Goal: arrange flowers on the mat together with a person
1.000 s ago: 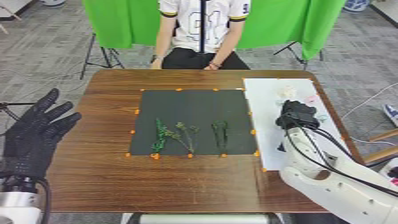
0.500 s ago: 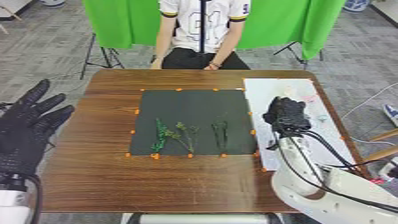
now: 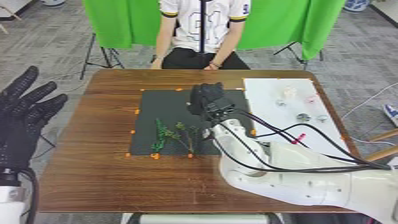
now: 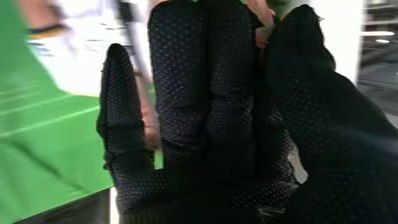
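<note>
In the head view, my right hand (image 3: 209, 102) is above the upper middle of the dark mat (image 3: 164, 105). In the right wrist view, nothing is held between thumb and fingers of my right hand (image 4: 209, 100). A green fern-like stem (image 3: 160, 136) and a branching sprig (image 3: 184, 134) lie on the mat's lower left part. The right forearm covers the lower right of the mat. My left hand (image 3: 22, 117) is off the table's left side with straight, spread fingers.
A white sheet (image 3: 266, 112) on the table's right side bears a pale flower (image 3: 289, 92), a pink one (image 3: 311, 99) and a grey-green one (image 3: 303, 117). Brown table (image 3: 98, 175) surrounds the mat.
My right hand has swung left from the white sheet to above the mat, and its forearm now covers the third stem. The left hand has risen a little.
</note>
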Robot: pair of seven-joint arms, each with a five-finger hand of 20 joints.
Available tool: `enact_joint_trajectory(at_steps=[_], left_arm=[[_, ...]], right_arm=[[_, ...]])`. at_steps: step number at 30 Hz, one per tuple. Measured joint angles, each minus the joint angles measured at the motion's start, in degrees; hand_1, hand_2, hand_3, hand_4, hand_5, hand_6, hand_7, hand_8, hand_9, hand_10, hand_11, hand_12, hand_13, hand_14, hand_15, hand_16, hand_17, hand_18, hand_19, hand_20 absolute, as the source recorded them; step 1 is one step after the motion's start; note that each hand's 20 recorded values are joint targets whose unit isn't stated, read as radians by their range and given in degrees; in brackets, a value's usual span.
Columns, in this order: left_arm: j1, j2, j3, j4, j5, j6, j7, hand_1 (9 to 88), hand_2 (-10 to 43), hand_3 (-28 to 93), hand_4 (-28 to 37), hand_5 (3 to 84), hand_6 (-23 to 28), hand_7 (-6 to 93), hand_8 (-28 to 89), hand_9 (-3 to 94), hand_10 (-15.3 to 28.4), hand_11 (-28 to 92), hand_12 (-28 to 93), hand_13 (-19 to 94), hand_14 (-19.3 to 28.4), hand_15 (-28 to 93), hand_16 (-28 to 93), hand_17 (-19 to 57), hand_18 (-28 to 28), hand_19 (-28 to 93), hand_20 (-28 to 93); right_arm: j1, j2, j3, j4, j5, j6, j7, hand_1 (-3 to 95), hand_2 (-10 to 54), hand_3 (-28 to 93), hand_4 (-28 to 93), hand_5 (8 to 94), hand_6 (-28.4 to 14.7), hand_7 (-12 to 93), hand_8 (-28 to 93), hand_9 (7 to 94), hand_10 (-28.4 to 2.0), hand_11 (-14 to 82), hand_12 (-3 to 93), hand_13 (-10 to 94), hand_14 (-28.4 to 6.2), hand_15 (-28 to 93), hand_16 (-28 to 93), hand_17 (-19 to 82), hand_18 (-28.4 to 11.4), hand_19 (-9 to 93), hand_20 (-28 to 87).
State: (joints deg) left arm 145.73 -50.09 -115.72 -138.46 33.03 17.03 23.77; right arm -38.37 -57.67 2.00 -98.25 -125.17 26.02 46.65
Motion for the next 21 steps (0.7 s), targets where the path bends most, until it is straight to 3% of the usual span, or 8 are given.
enact_joint_trajectory(at_steps=[3, 7, 11, 15, 21], left_arm=[[-1.0, 0.34, 0.15, 0.0, 0.23, -0.1, 0.01, 19.5, 7.0, 75, -26.6, 30.4, 4.5, 9.2, -8, 29.9, 14.7, 17, 12, 21, 22.4, 45, -5, -8.3, 19.9, 43, 19], [-2.2, 1.88, 1.08, 0.24, -0.38, -0.89, 0.08, 19.5, 7.0, 75, -26.6, 30.4, 4.4, 9.2, -8, 30.0, 14.9, 17, 12, 21, 22.5, 46, -5, -8.3, 19.9, 43, 19], [-6.2, 3.35, 2.73, 1.03, -0.73, -1.91, -0.29, 19.5, 6.9, 75, -26.6, 30.4, 4.4, 9.1, -8, 30.0, 14.9, 17, 12, 21, 22.5, 46, -5, -8.3, 19.9, 43, 19], [-9.6, 4.17, 3.29, 1.29, -0.73, -2.25, -0.41, 19.5, 6.9, 75, -26.5, 30.4, 4.4, 9.1, -8, 30.0, 14.9, 17, 12, 21, 22.5, 46, -5, -8.2, 19.9, 43, 19], [-9.7, 4.32, 3.31, 1.29, -0.71, -2.45, -0.34, 19.6, 7.0, 75, -26.5, 30.3, 4.4, 9.2, -8, 30.0, 14.8, 17, 12, 21, 22.5, 45, -5, -8.2, 19.9, 43, 19]], right_arm=[[2.2, -4.6, -0.9, 2.5, 1.7, -1.0, -3.2, 54.8, -9.5, 62, -28, 85.1, 5.3, 19, -1, 89.4, -6.7, 16.2, 32.0, 76, -5.3, 46, 27, 25, -24.8, 65, 11], [5.9, -10.0, -4.7, 5.0, 5.2, -2.0, -4.3, 54.8, -9.5, 61, -28, 84.8, 5.4, 19, -1, 88.6, -7.2, 18.9, 31.5, 76, -5.7, 49, 26, 26, -25.7, 63, 10], [13.3, -14.6, -16.1, 5.1, 8.4, -2.0, 0.2, 54.7, -9.5, 61, -28, 84.7, 5.6, 19, -1, 88.0, -7.4, 21.3, 31.0, 76, -5.8, 50, 24, 26, -26.1, 63, 10], [15.8, -17.5, -20.1, 5.7, 9.4, -2.5, 1.4, 54.8, -9.5, 61, -28, 84.6, 5.6, 19, -1, 87.7, -7.4, 22.1, 30.9, 75, -5.8, 51, 24, 26, -26.1, 62, 10], [16.2, -18.5, -21.9, 7.5, 9.7, -2.8, 1.3, 54.7, -9.5, 60, -28, 83.9, 5.7, 19, -2, 87.1, -7.5, 22.8, 30.9, 75, -5.9, 52, 23, 26, -26.1, 62, 10]])
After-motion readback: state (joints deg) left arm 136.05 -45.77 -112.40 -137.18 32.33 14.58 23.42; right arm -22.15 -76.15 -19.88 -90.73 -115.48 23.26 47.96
